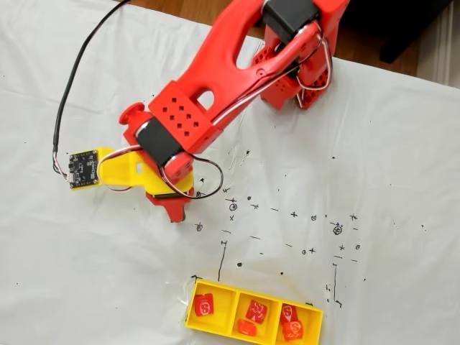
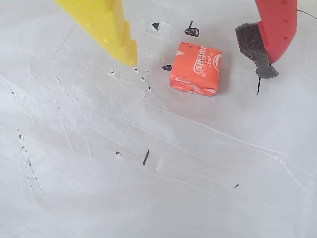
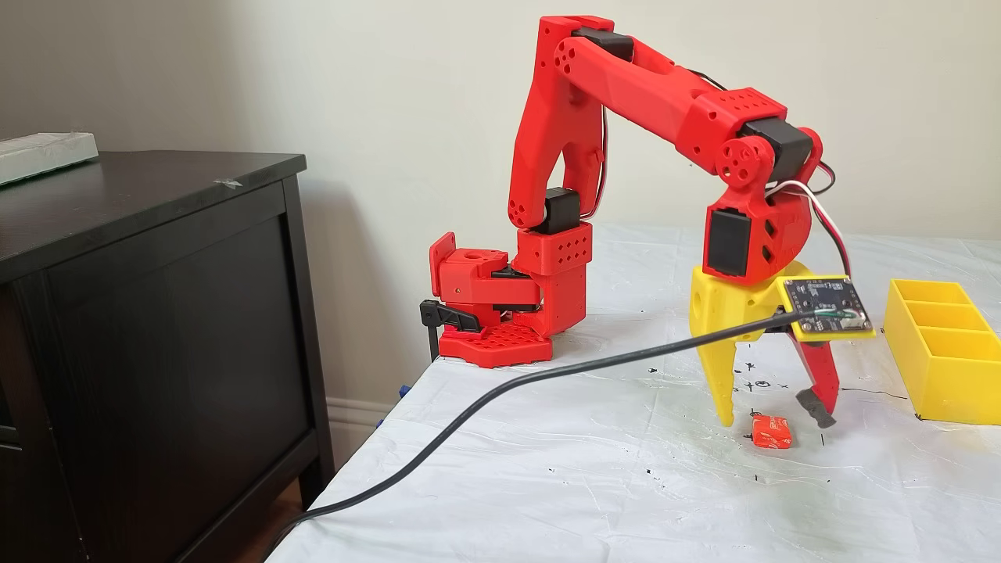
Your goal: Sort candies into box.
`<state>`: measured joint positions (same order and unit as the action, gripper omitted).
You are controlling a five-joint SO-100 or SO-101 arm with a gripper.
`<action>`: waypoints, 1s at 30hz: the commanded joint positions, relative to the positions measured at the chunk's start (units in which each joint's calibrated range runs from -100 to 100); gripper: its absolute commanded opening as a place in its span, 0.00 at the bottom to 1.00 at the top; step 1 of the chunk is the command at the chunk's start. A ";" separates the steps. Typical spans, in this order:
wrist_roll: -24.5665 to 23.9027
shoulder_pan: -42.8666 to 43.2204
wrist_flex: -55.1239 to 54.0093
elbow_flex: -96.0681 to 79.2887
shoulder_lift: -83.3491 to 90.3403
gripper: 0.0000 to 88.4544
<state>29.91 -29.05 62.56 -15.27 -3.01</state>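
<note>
One candy (image 2: pixel 195 68) lies on the bench (image 2: pixel 148 188) between the spread fingers of the gripper (image 2: pixel 200 57), touching neither; five more sit in the box (image 1: pixel 215 325) nearby.

A plain cream wall (image 3: pixel 391 94) stands behind a dark wooden cabinet (image 3: pixel 156 313); a wrinkled white sheet (image 3: pixel 626 485) covers the table.
</note>
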 commanded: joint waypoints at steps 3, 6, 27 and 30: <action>0.59 -0.11 -0.71 1.57 1.32 0.35; 0.49 -0.02 -1.28 1.12 1.23 0.34; -0.44 0.43 -3.41 -2.07 0.30 0.31; -0.73 0.43 -4.15 -2.16 -0.38 0.30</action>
<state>29.57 -28.81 59.11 -17.90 -4.20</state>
